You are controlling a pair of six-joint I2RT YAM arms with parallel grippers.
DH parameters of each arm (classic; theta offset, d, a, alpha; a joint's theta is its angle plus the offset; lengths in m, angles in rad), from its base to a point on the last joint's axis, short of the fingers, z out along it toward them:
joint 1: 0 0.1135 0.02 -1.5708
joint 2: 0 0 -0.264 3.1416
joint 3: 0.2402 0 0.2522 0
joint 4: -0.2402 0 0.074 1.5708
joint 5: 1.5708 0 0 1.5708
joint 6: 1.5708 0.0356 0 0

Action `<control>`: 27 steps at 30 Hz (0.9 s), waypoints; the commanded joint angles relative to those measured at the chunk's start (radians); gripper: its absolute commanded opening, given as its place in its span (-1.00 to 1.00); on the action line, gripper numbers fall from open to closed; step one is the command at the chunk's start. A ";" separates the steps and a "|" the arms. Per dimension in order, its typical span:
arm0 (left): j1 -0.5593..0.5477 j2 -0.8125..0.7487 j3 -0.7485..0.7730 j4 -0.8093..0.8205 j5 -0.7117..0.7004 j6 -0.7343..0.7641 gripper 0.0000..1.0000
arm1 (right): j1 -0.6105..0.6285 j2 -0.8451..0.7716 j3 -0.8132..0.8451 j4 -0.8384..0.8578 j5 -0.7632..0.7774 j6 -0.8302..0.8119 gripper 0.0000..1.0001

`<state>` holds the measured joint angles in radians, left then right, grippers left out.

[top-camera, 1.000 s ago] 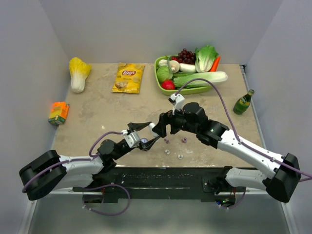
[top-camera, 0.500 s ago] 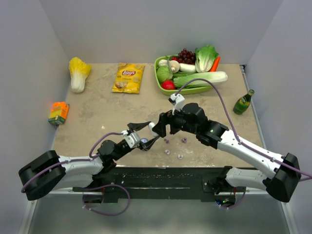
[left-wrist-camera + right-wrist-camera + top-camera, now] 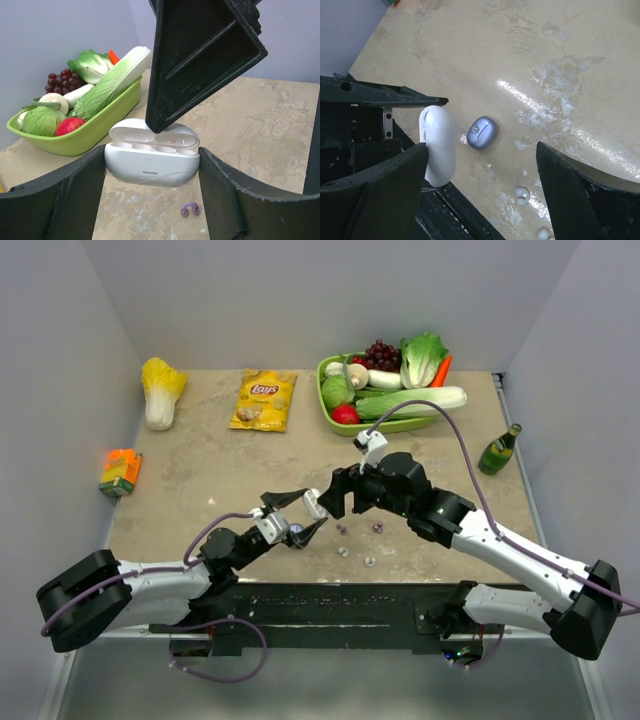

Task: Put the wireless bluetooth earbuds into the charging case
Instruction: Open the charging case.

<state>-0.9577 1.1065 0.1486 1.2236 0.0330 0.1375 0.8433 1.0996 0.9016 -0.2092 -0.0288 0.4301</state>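
The open charging case (image 3: 150, 150) was held clamped in the left pincer (image 3: 152, 172), while the right pincer (image 3: 482, 150), spread wide and empty, had been shifted slightly over a lilac earbud (image 3: 481, 132) on the desk (image 3: 545, 60), white earbuds (image 3: 522, 194) lying nearby.

Robot lab booth: plain walls (image 3: 300, 300), staged tabletop (image 3: 200, 470)

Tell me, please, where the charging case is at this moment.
In the left wrist view the charging case is held, lid open, between the jaws of the left gripper; a lilac earbud lies on the table close beside it.
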 commanded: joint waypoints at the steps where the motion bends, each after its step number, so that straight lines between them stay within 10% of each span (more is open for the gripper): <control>1: -0.012 -0.033 0.005 0.093 -0.002 0.025 -1.00 | -0.007 -0.030 0.011 -0.035 0.090 0.002 0.80; 27: -0.016 -0.033 0.026 0.074 -0.028 0.019 -1.00 | -0.007 -0.012 0.002 0.100 -0.125 0.021 0.32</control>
<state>-0.9657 1.0843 0.1490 1.2175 0.0105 0.1425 0.8368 1.0801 0.8974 -0.1589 -0.1173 0.4450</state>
